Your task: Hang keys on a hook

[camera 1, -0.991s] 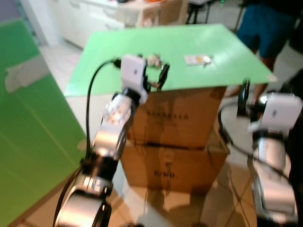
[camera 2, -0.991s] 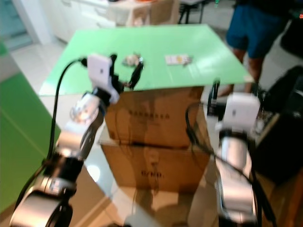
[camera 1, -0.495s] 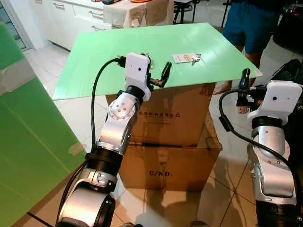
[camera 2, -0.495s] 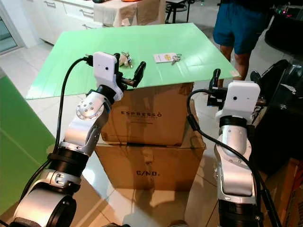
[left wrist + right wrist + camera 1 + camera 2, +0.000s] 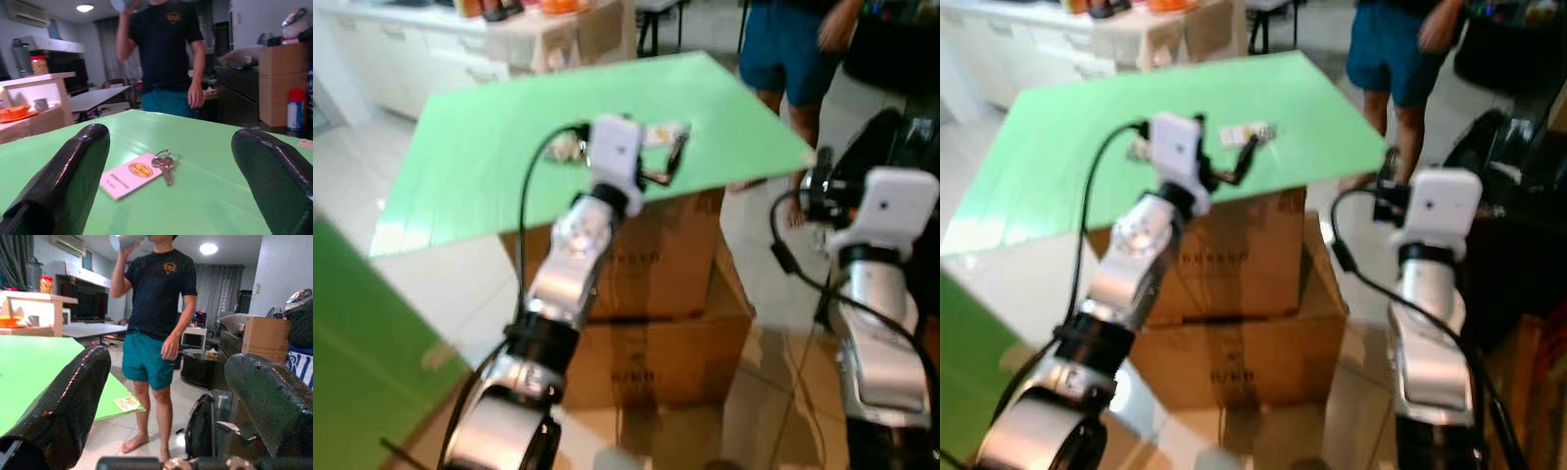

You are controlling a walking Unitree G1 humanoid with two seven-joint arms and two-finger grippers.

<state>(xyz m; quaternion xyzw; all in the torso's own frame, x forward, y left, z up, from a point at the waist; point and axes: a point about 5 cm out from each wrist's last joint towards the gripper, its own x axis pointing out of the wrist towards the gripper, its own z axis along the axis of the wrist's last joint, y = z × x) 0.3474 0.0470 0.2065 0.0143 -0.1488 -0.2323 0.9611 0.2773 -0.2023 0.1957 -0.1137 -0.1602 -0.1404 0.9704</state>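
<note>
The keys (image 5: 163,164) lie flat on a green board (image 5: 489,147) that sits on top of two stacked brown boxes (image 5: 666,284). A white tag (image 5: 128,175) with a yellow round sticker is joined to the keys by a ring. The left gripper (image 5: 171,196) is held up over the near edge of the board, and its two black fingers (image 5: 68,181) are spread wide apart with nothing between them. In the left wrist view, the keys and the tag lie on the board ahead of the fingers, in line with the gap between them but farther along, and no finger touches them. In the head views, the tag (image 5: 1242,133) lies just past the tip of the left gripper, toward the far side of the board. The right gripper (image 5: 161,401) is raised off to the right of the boxes, well apart from the keys. Its fingers (image 5: 68,401) are wide apart too and hold nothing. Past the board stands a person (image 5: 154,318) in a dark shirt and blue shorts, with one arm lifted up. A dark bag (image 5: 198,428) sits on the floor near the person's feet. A small pale thing (image 5: 564,147) that is too blurry to tell rests on the board beside the left gripper.
</note>
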